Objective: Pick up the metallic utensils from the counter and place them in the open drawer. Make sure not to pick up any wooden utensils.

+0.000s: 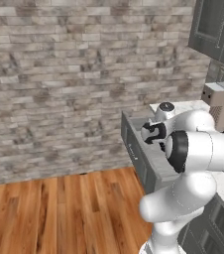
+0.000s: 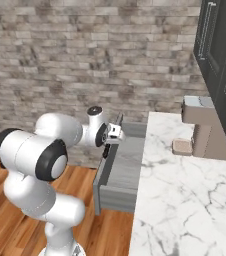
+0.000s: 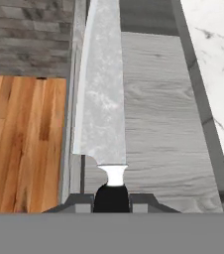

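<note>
Grey open drawer [image 3: 158, 124] w/ claw [image 3: 111, 198] above it (gripping knife [image 3: 101, 94] by handle)

The arm [image 1: 193, 149] is glossy white, built of fat rounded links. Black bands ring its joints. The hand [image 2: 114, 132] is white with dark fingers [image 3: 79, 201].

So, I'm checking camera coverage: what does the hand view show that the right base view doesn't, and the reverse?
Hand view alone: the silver blade of the black-handled knife, held in the claw above the drawer's front edge. Right base view alone: a beige machine. Both: the open grey drawer, wooden floor, brick wall.
</note>
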You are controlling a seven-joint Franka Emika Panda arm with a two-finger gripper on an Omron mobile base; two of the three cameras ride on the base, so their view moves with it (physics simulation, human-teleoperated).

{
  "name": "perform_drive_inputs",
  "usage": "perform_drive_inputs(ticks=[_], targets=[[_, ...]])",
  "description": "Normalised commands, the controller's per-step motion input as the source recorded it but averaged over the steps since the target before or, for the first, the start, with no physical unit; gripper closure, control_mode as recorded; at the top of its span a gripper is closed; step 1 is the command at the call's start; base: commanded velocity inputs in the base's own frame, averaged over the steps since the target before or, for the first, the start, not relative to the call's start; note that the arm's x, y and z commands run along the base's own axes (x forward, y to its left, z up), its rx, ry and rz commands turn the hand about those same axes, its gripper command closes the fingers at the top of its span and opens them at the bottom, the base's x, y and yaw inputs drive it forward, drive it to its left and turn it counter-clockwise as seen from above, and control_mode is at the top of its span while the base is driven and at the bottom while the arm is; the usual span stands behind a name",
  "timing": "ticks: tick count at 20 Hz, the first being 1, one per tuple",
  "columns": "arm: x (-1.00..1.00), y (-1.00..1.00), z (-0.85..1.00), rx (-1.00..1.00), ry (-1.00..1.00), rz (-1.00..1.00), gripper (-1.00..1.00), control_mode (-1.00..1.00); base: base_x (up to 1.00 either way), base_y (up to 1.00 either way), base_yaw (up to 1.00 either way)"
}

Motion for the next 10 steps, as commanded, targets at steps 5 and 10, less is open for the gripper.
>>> perform_drive_inputs(ticks=[5,10], targets=[[0.00,-0.27,-0.24,0.06,0.05,0.02,1.00,-1.00,0.00,0.00,0.00],[0.08,-0.05,-0.30,0.00,0.09,0.05,1.00,-1.00,0.00,0.00,0.00]])
